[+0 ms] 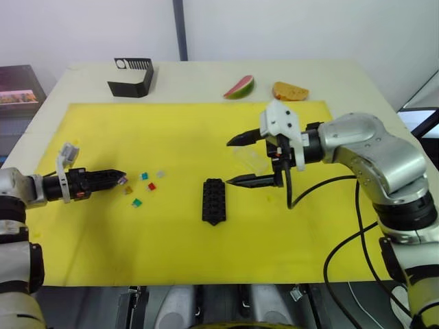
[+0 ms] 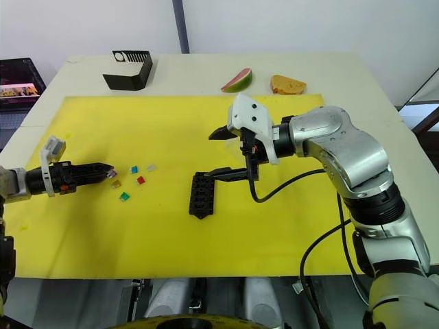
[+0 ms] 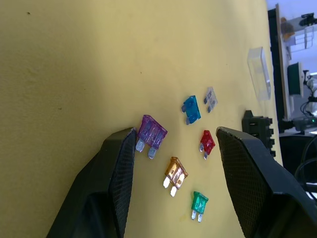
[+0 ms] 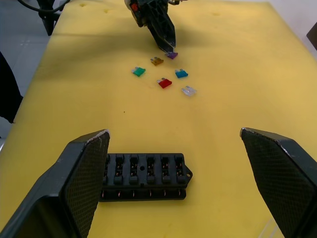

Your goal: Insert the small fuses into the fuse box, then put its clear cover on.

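head views: the left hand (image 1: pixel 121 178) lies low on the yellow surface (image 1: pixel 103 247), tips at the purple fuse (image 1: pixel 123 181). the right hand (image 1: pixel 232 162) hovers spread beside the fuse box (image 1: pixel 213 200).

left wrist view: fingers spread, one touching the purple fuse; clear cover (image 3: pixel 260 72) lies beyond.

right wrist view: fingers wide above the fuse box, fuses (image 4: pixel 165 83) well beyond.

fuses (image 1: pixel 140 186) left of fuse box (image 1: pixel 213 201)
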Robot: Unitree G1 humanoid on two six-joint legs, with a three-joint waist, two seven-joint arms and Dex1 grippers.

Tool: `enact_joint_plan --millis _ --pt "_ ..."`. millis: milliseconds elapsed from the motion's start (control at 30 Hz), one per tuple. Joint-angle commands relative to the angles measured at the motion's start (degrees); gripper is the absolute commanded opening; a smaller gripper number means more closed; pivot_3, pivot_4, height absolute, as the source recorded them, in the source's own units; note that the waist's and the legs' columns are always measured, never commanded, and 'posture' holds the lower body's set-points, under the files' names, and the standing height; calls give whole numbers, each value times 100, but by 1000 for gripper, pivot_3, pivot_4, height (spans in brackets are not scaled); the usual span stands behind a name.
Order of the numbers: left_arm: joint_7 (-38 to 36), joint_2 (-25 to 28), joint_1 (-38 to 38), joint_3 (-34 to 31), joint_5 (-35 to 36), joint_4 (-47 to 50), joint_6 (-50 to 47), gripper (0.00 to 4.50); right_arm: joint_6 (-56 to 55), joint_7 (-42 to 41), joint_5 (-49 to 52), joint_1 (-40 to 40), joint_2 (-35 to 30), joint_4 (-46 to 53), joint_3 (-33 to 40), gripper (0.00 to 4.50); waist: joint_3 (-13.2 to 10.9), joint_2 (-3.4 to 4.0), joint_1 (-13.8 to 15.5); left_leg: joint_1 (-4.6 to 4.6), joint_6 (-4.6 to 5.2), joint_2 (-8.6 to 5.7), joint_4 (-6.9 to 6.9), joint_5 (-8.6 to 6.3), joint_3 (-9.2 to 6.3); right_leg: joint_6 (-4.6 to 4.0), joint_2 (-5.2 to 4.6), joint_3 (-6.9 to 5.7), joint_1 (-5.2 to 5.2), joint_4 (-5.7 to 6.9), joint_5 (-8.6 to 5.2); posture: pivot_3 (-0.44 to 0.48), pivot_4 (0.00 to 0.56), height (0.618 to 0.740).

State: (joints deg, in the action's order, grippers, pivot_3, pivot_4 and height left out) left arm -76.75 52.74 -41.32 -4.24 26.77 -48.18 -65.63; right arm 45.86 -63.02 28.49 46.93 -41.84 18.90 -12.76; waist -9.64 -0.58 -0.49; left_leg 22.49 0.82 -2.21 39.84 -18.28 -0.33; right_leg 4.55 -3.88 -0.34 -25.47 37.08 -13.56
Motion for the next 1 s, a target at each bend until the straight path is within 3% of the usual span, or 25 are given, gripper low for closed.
enact_joint_plan --millis 33,167,267,600,667,1000 --pt "-10 -45 -3 -27 -11 124 62 2708 -11 27 83 43 -35 223 184 4500 0 0 1 0 0 0 0 0 0 0 0 0 0 0 0 0 150 740" --pt "7 -91 38 -34 -19 109 101 2708 -8 39 87 22 -44 247 187 4500 0 0 3 0 0 0 0 0 0 0 -1 0 0 0 0 0 150 740" --pt "116 -134 57 -78 -50 43 192 1903 -4 44 84 25 -56 259 192 4500 0 0 7 0 0 0 1 0 0 0 -2 0 0 0 0 0 150 740" --pt "183 -82 129 -123 -138 -155 411 1903 -3 46 77 20 -80 268 187 4500 0 0 -5 0 1 -1 1 -1 0 0 -3 0 0 0 0 0 150 740" --pt "214 -70 130 -152 -161 -217 472 1347 -11 38 73 -2 -91 277 180 4500 0 0 -10 0 1 -1 1 -1 0 0 -3 0 0 0 0 0 150 740" --pt "222 -88 188 -172 -220 -284 584 1347 -40 31 76 -42 -86 284 187 4500 0 0 -18 0 4 0 1 -2 0 0 -3 1 -1 1 0 0 150 740"
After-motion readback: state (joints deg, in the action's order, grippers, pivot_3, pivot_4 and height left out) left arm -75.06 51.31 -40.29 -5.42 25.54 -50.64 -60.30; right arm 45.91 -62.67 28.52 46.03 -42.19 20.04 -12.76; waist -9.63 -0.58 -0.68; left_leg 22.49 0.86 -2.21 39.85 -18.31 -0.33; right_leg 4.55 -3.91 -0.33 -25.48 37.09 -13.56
